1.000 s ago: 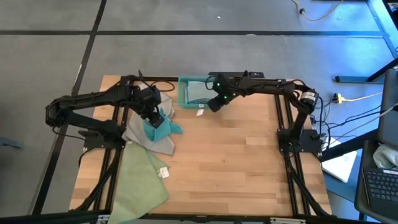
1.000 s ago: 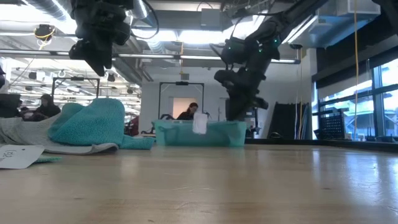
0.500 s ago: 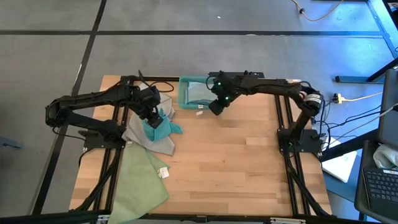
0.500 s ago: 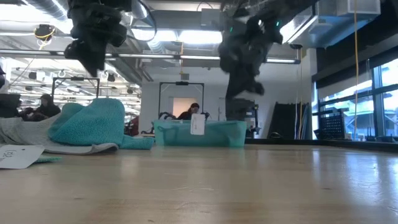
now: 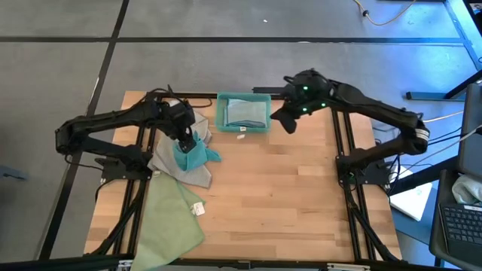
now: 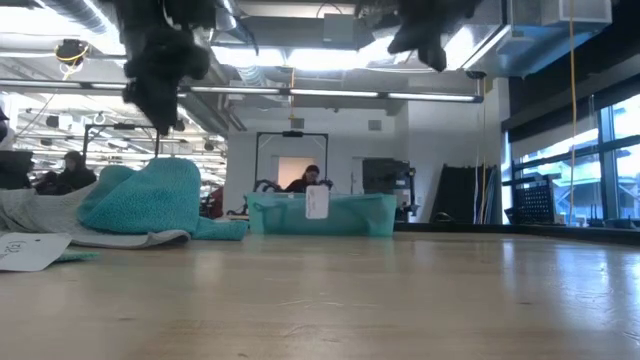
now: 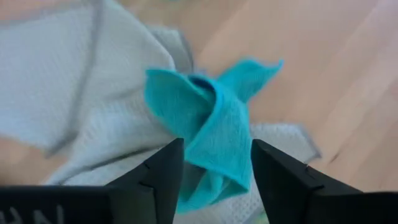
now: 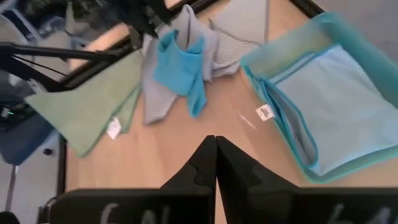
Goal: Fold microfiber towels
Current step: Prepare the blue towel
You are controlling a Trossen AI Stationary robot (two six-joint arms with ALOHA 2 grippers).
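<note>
A light wooden plank table (image 5: pixel 286 196) carries everything. A rigid teal plastic bin (image 5: pixel 243 112) sits at its far edge, with a small white tag (image 5: pixel 242 136) on the wood just beside the bin's near wall. To the left of the bin lies a crumpled light grey microfiber towel (image 5: pixel 169 162) directly on the table. Nearer the front edge than the bin, a pale green microfiber towel (image 5: pixel 169 222) lies partly over the table's left front corner.
</note>
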